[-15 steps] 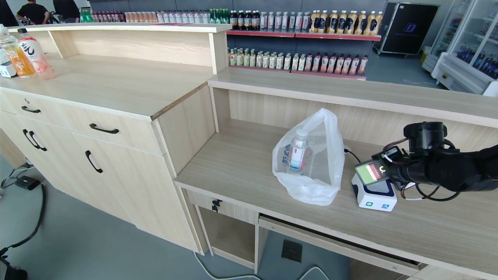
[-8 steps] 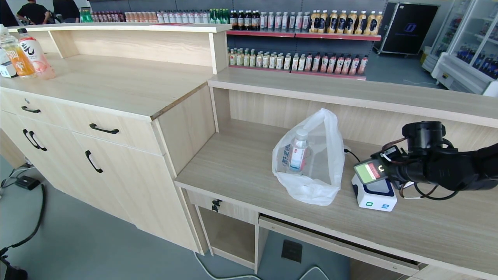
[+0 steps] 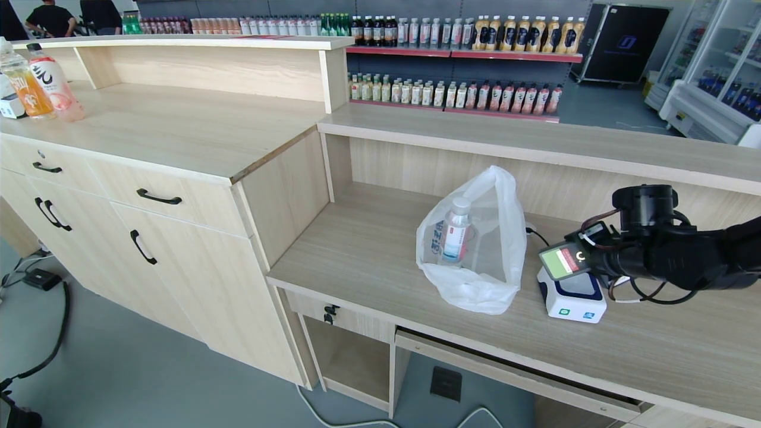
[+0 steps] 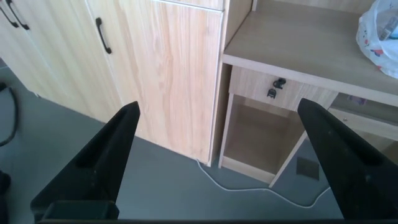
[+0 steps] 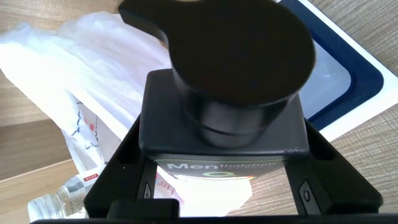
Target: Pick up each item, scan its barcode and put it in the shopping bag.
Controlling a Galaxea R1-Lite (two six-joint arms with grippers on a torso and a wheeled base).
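Observation:
My right gripper [image 3: 585, 260] is shut on a black pump bottle with a green, red and white label, holding it just above the white and blue scanner [image 3: 572, 298] on the lower counter. In the right wrist view the pump bottle sits between my fingers [image 5: 339, 177], with the scanner [image 5: 339, 81] and the shopping bag [image 5: 68, 68] below. The white plastic shopping bag [image 3: 475, 255] stands open to the left of the scanner with a water bottle [image 3: 456, 233] upright inside. My left gripper [image 4: 214, 162] hangs open over the grey floor in front of the cabinets.
Two drink bottles [image 3: 37, 80] stand at the far left of the higher counter [image 3: 178, 131]. A raised ledge [image 3: 535, 139] runs behind the bag. A black cable [image 3: 538, 236] leads from the scanner to the back wall. Bare counter [image 3: 357, 249] lies left of the bag.
My right gripper has shifted slightly left with the pump bottle, toward the bag. Nothing else has moved.

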